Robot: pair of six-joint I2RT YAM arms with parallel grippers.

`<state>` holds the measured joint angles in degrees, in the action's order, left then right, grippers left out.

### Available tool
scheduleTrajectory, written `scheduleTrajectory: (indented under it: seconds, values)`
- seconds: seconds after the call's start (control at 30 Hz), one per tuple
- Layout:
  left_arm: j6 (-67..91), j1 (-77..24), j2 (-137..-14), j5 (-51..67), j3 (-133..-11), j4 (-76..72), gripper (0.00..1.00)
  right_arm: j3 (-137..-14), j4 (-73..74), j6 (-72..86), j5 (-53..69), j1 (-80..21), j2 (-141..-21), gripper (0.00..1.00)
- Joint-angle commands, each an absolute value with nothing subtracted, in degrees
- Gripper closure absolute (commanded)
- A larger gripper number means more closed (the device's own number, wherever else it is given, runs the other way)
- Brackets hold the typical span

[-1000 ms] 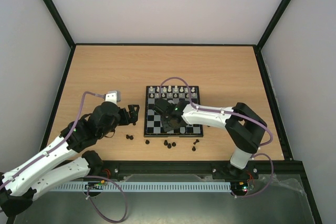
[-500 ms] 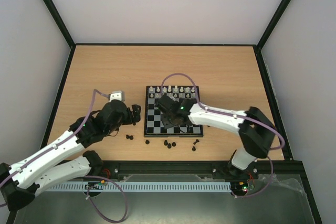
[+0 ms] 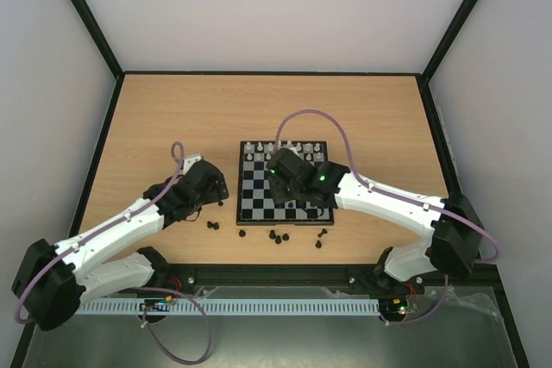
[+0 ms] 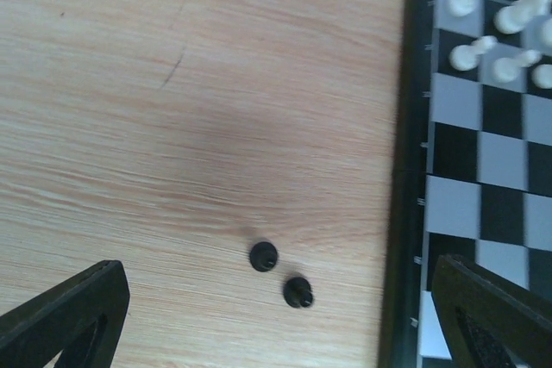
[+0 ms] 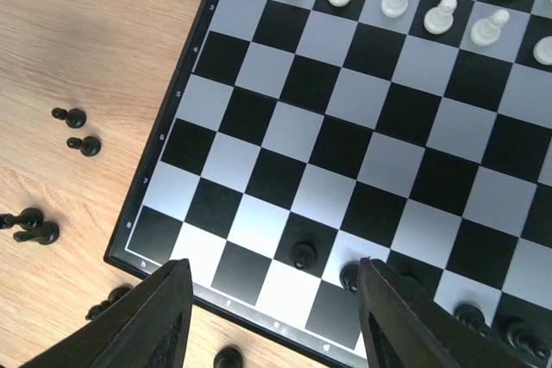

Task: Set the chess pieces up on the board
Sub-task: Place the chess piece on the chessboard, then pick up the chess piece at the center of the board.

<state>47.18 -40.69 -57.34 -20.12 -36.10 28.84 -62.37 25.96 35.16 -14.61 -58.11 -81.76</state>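
The board lies mid-table with white chess pieces along its far rows. My right gripper hovers open and empty over the board's near rows. In the right wrist view its fingers straddle a black pawn standing on a dark square, with another black piece beside it. My left gripper is open and empty just left of the board. In the left wrist view two black pieces lie on the wood ahead of it.
Several loose black pieces lie on the table along the board's near edge and at its near left corner. They also show in the right wrist view. Black frame rails border the table.
My left arm has stretched right, bringing its gripper close to the board's left edge. My right arm has swung its elbow outward, and its gripper has shifted right over the board.
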Motion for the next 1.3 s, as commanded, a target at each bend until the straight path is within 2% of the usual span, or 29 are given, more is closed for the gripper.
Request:
scheduleTrajectory:
  seconds: [0.0,0.3,0.47,0.83,0.97,1.07,1.27]
  values:
    - [46.45,-37.46,-61.45,-18.87,-33.94,25.18,0.03,-59.97,28.95,35.94,-16.48,-58.32,-77.85,0.47]
    - [44.41,-35.95,-70.28,-13.88,-31.67,18.38,0.43,-57.21,28.74,36.04,-15.74,-58.19,-75.37,0.48]
    - [43.81,-35.95,-73.65,-13.06,-31.63,16.27,0.51,-56.28,28.38,36.04,-15.67,-58.19,-74.51,0.48]
    - [43.14,-35.83,-77.45,-14.95,-33.53,16.02,0.78,-54.82,27.99,35.87,-16.0,-58.04,-73.65,0.49]
    - [42.99,-35.71,-78.3,-15.25,-34.01,15.95,0.84,-54.45,27.88,35.78,-16.01,-57.84,-73.43,0.49]
    - [42.9,-35.74,-78.56,-15.51,-34.39,16.17,0.97,-54.25,27.77,35.7,-15.97,-57.77,-73.3,0.49]
    - [42.83,-35.69,-77.46,-16.95,-34.97,17.95,0.98,-53.52,28.54,35.72,-16.7,-57.63,-71.87,0.49]
